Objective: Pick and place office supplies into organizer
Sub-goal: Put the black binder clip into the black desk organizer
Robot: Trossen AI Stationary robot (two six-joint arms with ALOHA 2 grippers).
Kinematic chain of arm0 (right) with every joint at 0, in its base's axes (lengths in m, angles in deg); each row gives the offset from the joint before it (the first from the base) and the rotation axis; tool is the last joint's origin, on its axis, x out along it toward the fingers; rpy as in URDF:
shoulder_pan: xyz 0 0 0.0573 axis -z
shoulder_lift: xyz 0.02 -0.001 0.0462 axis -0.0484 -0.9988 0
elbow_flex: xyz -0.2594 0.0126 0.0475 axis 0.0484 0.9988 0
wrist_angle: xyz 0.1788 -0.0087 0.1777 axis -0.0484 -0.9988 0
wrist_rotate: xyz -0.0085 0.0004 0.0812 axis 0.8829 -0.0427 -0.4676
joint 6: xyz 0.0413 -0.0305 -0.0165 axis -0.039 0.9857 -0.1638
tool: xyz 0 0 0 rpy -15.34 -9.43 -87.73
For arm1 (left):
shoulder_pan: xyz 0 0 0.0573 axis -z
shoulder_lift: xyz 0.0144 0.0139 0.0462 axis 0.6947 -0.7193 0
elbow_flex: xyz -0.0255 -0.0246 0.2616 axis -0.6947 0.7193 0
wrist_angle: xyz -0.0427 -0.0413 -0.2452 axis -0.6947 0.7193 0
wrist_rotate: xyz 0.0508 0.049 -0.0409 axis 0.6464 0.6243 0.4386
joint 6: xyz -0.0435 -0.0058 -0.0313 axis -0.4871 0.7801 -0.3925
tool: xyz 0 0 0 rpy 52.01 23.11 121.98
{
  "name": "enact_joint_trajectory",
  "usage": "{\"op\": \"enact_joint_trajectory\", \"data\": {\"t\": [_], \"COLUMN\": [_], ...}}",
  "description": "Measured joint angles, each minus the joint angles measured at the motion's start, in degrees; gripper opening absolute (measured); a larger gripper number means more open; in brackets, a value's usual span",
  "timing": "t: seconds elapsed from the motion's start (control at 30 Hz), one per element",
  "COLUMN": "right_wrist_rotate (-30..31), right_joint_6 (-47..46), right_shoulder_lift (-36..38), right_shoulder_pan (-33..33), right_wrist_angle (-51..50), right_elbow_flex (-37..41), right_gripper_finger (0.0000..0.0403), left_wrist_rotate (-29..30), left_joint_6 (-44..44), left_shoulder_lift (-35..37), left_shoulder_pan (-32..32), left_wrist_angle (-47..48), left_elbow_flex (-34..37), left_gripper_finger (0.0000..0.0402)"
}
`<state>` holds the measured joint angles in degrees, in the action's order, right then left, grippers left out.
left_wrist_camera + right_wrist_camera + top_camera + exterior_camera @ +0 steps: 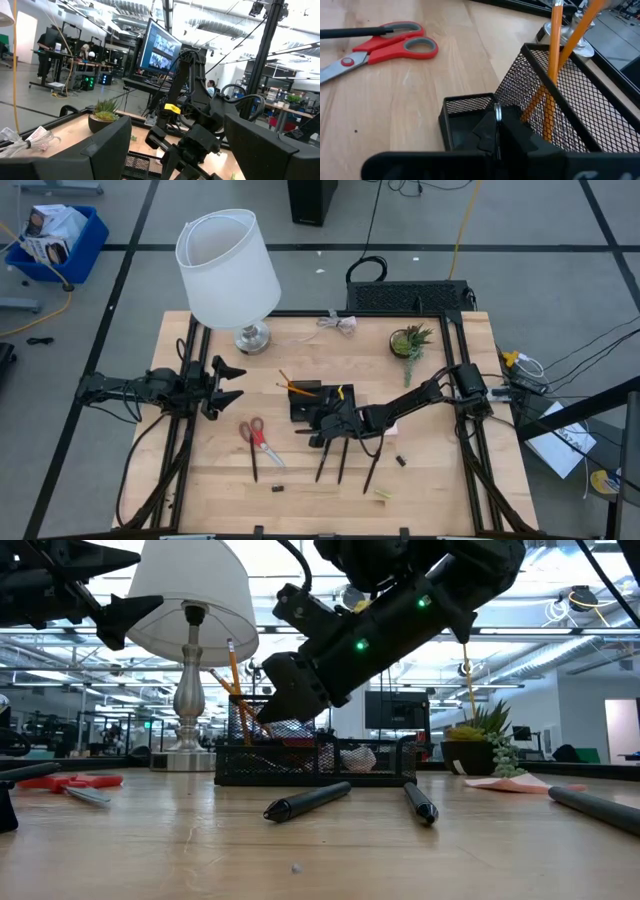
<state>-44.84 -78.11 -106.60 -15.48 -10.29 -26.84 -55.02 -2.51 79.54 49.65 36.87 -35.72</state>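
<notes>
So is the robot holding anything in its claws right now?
Yes, a small object with a thin silver part, in the right tool. The right tool is shut over the black mesh organizer; the left tool is open and empty.

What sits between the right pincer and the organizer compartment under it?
The small object with a thin silver part that the pincer holds. The right pincer, shut, hangs directly over the black mesh organizer, above its small front compartment. Two orange pencils stand in the taller section beside it, off to one side. The left pincer waits open, well away.

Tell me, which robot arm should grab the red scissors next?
Probably the left. The scissors lie on its side of the table, and the left gripper waits open above them. The right gripper is shut and busy over the organizer.
</notes>
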Motion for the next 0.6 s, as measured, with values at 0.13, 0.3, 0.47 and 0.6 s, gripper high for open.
{"op": "enact_joint_trajectory", "data": {"t": [0.13,0.3,0.47,0.6], "right_wrist_rotate": [0.0,0.0,0.0,0.0], "right_joint_6": [0.1,0.0,0.0,-0.4], "right_shoulder_lift": [0.0,0.0,0.0,0.0], "right_shoulder_pan": [0.0,0.0,0.0,0.0], "right_wrist_angle": [0.3,-0.1,-0.1,0.0], "right_elbow_flex": [0.0,0.0,0.0,0.0], "right_gripper_finger": [0.0011,0.0013,0.0029,0.0049], "left_wrist_rotate": [0.0,0.0,0.0,0.0], "left_joint_6": [0.0,0.0,0.0,0.0], "left_shoulder_lift": [0.0,0.0,0.0,0.0], "left_shoulder_pan": [0.0,0.0,0.0,0.0], "left_wrist_angle": [0.0,0.0,0.0,0.0], "left_elbow_flex": [0.0,0.0,0.0,0.0], "left_gripper_finger": [0.0319,0.0319,0.0319,0.0319]}}
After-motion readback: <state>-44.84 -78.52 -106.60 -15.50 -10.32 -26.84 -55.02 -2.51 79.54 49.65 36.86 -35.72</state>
